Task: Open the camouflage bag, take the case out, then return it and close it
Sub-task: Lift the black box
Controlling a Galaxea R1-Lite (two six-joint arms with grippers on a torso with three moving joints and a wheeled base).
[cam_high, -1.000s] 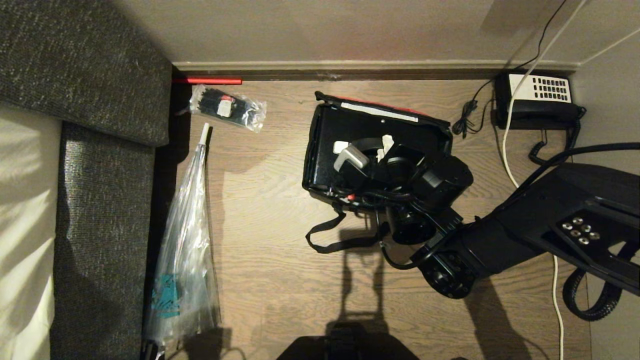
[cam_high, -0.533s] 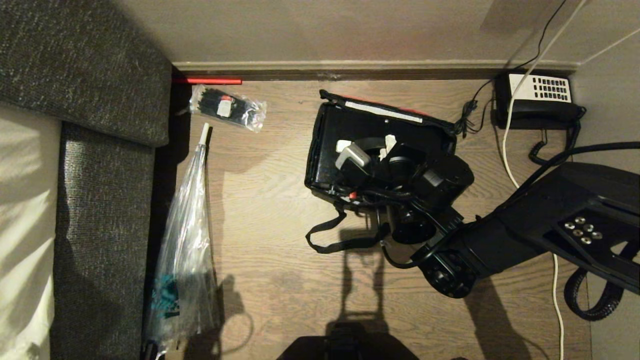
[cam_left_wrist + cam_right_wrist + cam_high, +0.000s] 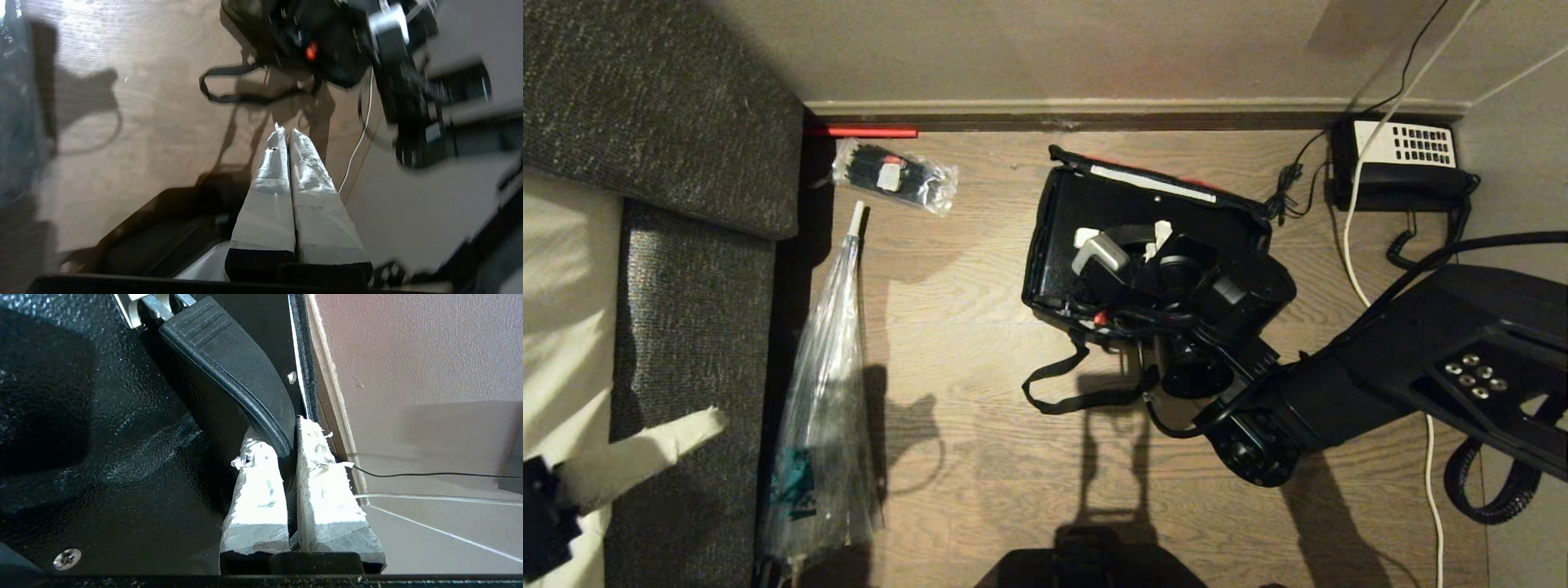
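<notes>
Nearest the robot, the left gripper [image 3: 286, 132] hangs above the wooden floor [image 3: 980, 457], jaws pressed together and empty; in the head view it shows at the lower left over the grey sofa [image 3: 686, 310]. Keep it clear of the clear folded umbrella [image 3: 825, 441] lying beside the sofa.

Farther out, the case [image 3: 1086, 245] sits inside the camouflage bag [image 3: 1062, 159] on the floor, with the bag's black strap [image 3: 1062, 392] trailing toward the robot. The right gripper [image 3: 288, 451] is over the case, jaws nearly closed on the tip of the case's black carry handle [image 3: 229, 371].

The step in hand is judged to be lifting the case out, or settling it back; the pictures do not decide which.
- The grip is only on the handle tip, so it could slip. Move slowly and straight along the bag's opening.
- Avoid dragging the bag toward the telephone [image 3: 1401, 159] and the cables [image 3: 1356, 245] by the far wall.
- Bring the left gripper to steady the bag's rim if the bag rises with the case.
</notes>
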